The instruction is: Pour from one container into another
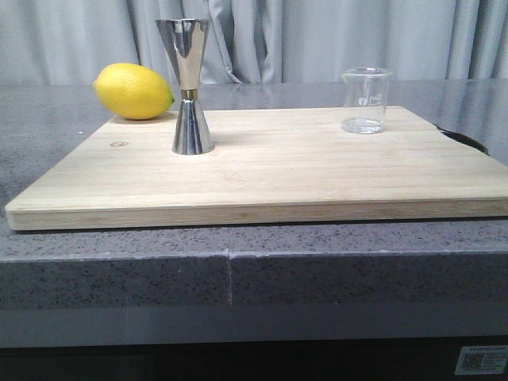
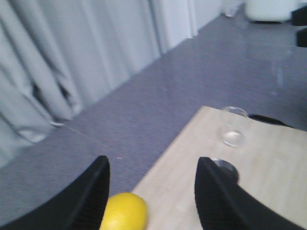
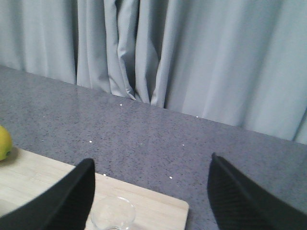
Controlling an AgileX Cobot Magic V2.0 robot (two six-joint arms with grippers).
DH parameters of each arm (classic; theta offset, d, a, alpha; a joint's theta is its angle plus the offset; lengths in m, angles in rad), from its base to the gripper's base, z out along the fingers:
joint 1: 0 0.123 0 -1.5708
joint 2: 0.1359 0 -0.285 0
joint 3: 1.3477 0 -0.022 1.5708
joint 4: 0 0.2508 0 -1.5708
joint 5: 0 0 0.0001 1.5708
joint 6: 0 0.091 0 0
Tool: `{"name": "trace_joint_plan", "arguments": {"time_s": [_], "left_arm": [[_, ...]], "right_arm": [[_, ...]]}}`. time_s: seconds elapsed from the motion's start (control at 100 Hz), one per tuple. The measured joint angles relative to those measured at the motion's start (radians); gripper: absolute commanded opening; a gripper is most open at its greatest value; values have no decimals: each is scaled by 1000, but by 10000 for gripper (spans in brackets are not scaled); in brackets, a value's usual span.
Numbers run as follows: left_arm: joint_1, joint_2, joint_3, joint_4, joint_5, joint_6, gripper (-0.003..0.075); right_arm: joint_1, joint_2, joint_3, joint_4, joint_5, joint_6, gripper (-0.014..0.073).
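The clear glass beaker [image 1: 366, 101] stands upright at the back right of the wooden board [image 1: 262, 171]. The steel hourglass jigger [image 1: 189, 86] stands upright at the board's back left. Neither arm shows in the front view. The left wrist view looks down past my open left gripper [image 2: 152, 165] at the beaker [image 2: 233, 129] and the jigger's rim [image 2: 225, 168], partly hidden by one finger. In the right wrist view my open right gripper [image 3: 151, 165] hangs above the beaker [image 3: 113, 213], which lies close to one finger. Both grippers hold nothing.
A yellow lemon [image 1: 133, 91] lies on the board's back left corner, close to the jigger, and also appears as the lemon [image 2: 124, 211] and the lemon [image 3: 4, 142]. The board rests on a grey stone counter [image 1: 262, 262]. Grey curtains [image 1: 317, 40] hang behind.
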Motion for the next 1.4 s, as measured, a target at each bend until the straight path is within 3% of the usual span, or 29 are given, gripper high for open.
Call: {"name": "trace_joint_plan", "arguments": {"time_s": [0.25,0.48,0.82,1.03,1.23,1.4], "left_arm": [[11,-175,0,-12,-298,-149,368],[11,-238,0,78,-467,-324,368],[11,-277,2,318,-637,-614,356],[11,-294,6,442,-660,-705,356],[11,-344,63,517,-676,-714,356],[11,-381,150,527,-737,-718,356]], "right_arm": [[0,0,-179,-23,222,0,447],[0,0,-333,-133,470,4,447],[0,-59,-440,-547,744,298,447],[0,-146,-444,-618,810,337,447],[0,-241,-353,-728,760,345,447],[0,-279,-278,-749,652,524,447]]}}
